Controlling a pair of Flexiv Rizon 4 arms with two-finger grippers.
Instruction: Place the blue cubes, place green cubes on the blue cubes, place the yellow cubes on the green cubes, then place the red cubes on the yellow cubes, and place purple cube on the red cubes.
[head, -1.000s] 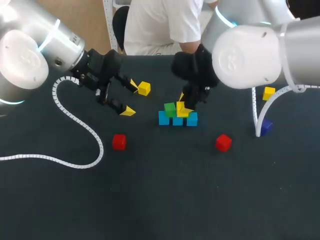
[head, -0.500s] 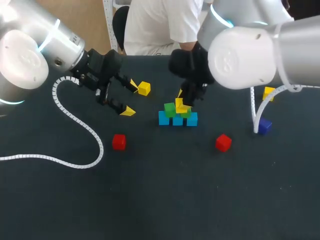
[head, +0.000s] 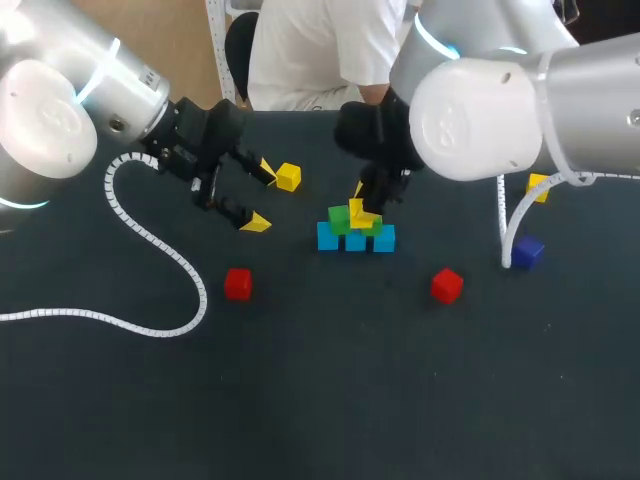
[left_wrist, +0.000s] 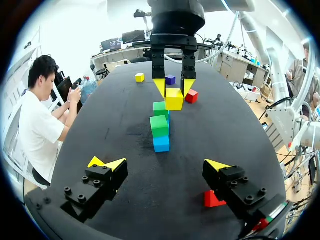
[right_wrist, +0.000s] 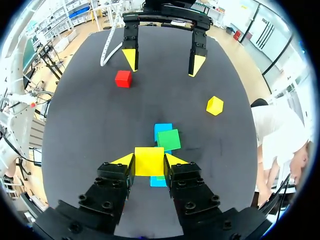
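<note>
Three blue cubes (head: 355, 241) lie in a row mid-table, with two green cubes (head: 339, 218) on them. My right gripper (head: 362, 205) is shut on a yellow cube (head: 359, 213) (right_wrist: 149, 161) just above the green cubes (right_wrist: 169, 139); the left wrist view shows that yellow cube (left_wrist: 174, 99) hanging over the green (left_wrist: 159, 126) and blue (left_wrist: 161, 143) stack. My left gripper (head: 262, 196) (left_wrist: 162, 165) stands open and empty left of the stack. Another yellow cube (head: 288, 177) lies beside it. Two red cubes (head: 238, 283) (head: 447, 285) sit in front.
A third yellow cube (head: 538, 186) and the purple cube (head: 528, 250) lie at the right, by my right arm's white cable (head: 507, 225). My left arm's cable (head: 160, 250) loops over the table's left part. A person sits behind the far edge.
My right gripper has carried the yellow cube a little left and toward the back, over the green cubes. The left arm has kept still.
</note>
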